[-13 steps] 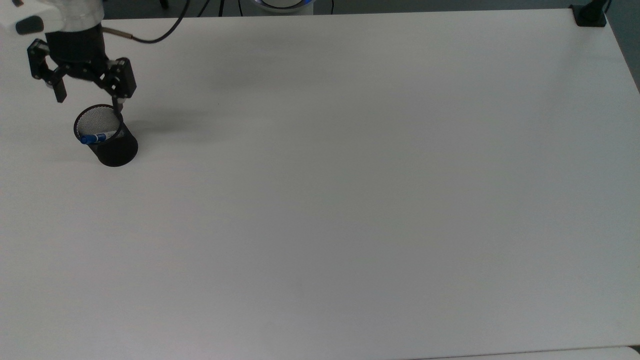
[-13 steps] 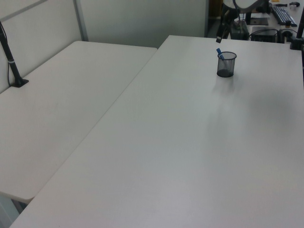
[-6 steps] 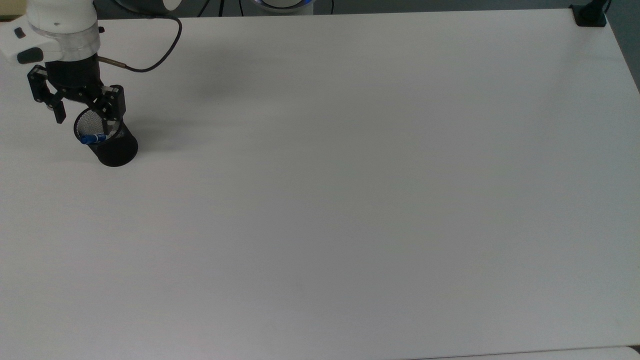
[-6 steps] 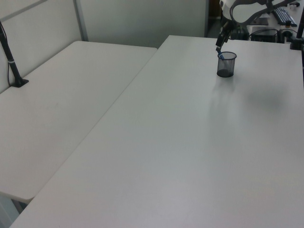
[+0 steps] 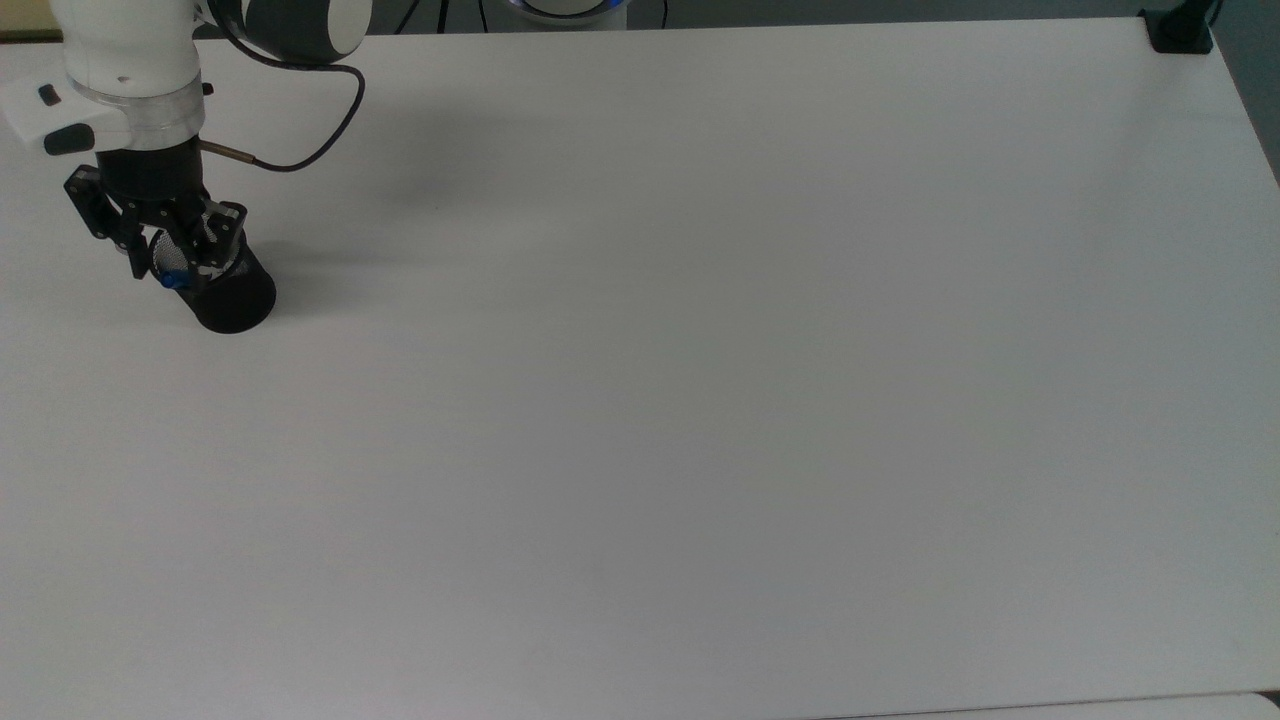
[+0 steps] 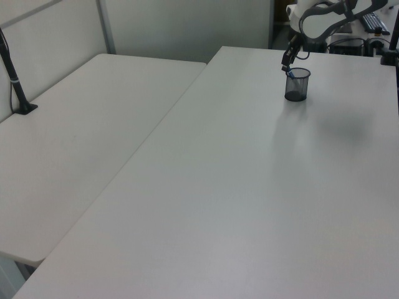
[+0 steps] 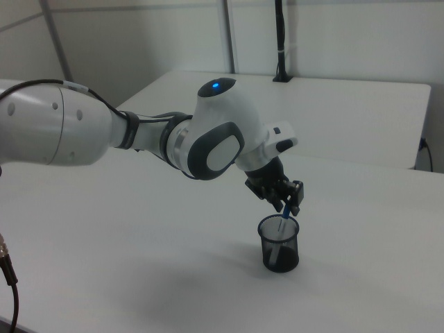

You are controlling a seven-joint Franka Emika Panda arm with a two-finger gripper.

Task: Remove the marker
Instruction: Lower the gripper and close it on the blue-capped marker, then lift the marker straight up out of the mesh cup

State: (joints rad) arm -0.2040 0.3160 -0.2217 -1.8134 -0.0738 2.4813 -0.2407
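A black mesh cup stands on a wide white table, and everything here is placed in relation to that cup. A marker with a white barrel and a blue cap is seen standing inside the cup, leaning against the rim so that its blue top pokes out just above the edge, while its lower part can be made out through the mesh in the right view. The long axis of the marker is therefore judged to run steeply upward, tilted toward the side of the cup away from the arm. The gripper is positioned directly over that same side of the rim, with its black fingers pointing down and the blue cap lying between them in the top view. The fingers are still about half open around the cap and closing, but they are not yet closed onto it. In the left view the gripper is seen just above the cup, at the rim farthest from the arm, with a speck of blue showing at the rim. The marker is not yet lifted out. A pull along the marker's own tilted line, up and away from the cup, is judged to be what the removal calls for, since a sideways drag could tip the light cup.
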